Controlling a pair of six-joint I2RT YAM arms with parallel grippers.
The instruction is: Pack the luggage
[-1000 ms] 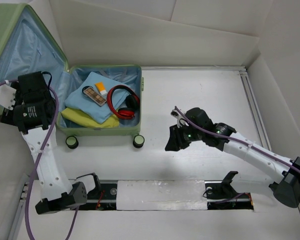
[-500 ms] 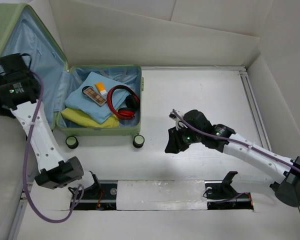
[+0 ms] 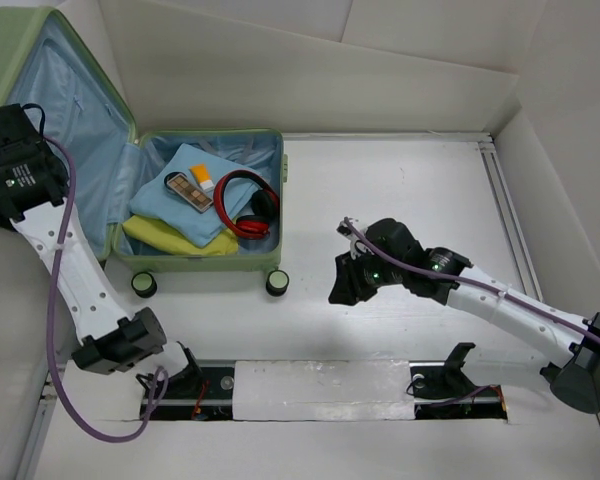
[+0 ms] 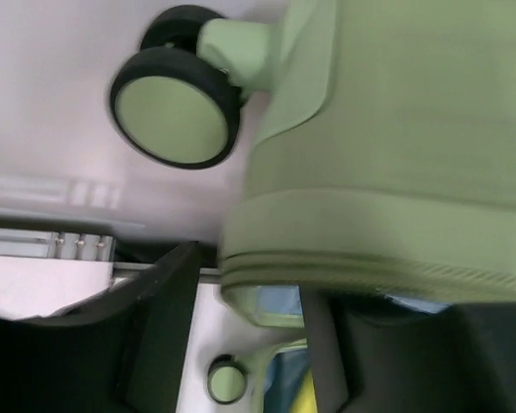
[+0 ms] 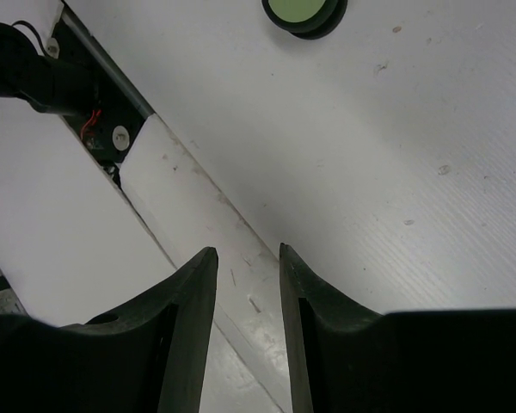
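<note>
Left gripper [image 4: 245, 301], now brought behind the luggage [image 3: 70, 90] lid, is seen part-closed astride its rim, unclamped; lid-closing is judged next; right gripper [image 5: 245, 258] is held half-open, empty.

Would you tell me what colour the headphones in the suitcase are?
The over-ear headphones are red with black ear cups; see top external view.

Headphones [image 3: 265, 206] on clothes [image 3: 176, 199], inside luggage [image 3: 200, 263]

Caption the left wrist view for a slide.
Left gripper straddles the luggage lid's rim, one wheel above.
</note>
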